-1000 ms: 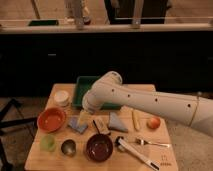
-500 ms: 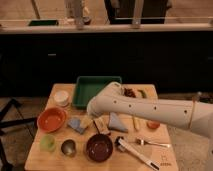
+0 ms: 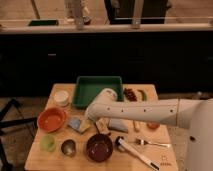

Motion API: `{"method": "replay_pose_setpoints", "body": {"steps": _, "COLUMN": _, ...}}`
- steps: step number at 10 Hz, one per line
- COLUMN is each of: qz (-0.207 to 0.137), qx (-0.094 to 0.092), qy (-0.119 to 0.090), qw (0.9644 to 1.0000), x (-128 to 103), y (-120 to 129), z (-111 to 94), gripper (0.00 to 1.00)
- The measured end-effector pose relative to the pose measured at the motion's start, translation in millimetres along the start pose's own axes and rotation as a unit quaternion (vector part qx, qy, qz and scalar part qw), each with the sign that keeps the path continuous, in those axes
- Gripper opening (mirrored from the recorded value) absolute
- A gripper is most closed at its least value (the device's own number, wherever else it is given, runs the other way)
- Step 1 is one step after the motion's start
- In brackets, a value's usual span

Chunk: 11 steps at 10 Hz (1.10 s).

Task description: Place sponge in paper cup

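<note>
A wooden worktop [image 3: 50,161] fills the lower half of the view, in front of a dark wall; the robot's white arm [image 3: 150,112] reaches across it from the right, its wrist bent down over the middle of the board. A green tray [image 3: 97,80] sits at the far edge, just behind the wrist; an orange bowl [image 3: 51,119] stands near the left edge; a dark bowl [image 3: 99,146] stands at the near edge, in front of the arm's end. A grey wedge [image 3: 118,125] lies under the arm, just right of the pincer.

The paper cup [image 3: 61,97] stands upright at the far left, between the green tray and the orange bowl; a translucent green cup [image 3: 47,142] stands in front of the orange bowl, with a small metal cup [image 3: 68,147] beside it. The sponge [image 3: 75,123] lies flat on the board, just right of the orange bowl and well apart from the paper cup.

The pincer [image 3: 102,125] points down close to the board, between the sponge and the grey wedge, just right of the sponge; its fingers are spread and grip nothing.
</note>
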Motion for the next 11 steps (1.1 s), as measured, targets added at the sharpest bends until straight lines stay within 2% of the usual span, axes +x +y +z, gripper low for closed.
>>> {"method": "replay_pose_setpoints", "body": {"steps": 2, "qz": 0.009, "qx": -0.001, "qy": 0.014, "qw": 0.9999, "x": 2, "y": 8, "z": 16, "gripper": 0.8}}
{"method": "replay_pose_setpoints", "body": {"steps": 4, "qz": 0.018, "qx": -0.002, "qy": 0.019, "qw": 0.9997, "x": 3, "y": 15, "z": 31, "gripper": 0.8}}
{"method": "replay_pose_setpoints", "body": {"steps": 8, "qz": 0.038, "qx": 0.0, "qy": -0.006, "qw": 0.9992, "x": 14, "y": 24, "z": 56, "gripper": 0.8}}
{"method": "replay_pose_setpoints", "body": {"steps": 11, "qz": 0.044, "qx": -0.004, "qy": -0.014, "qw": 0.9989, "x": 14, "y": 22, "z": 64, "gripper": 0.8}}
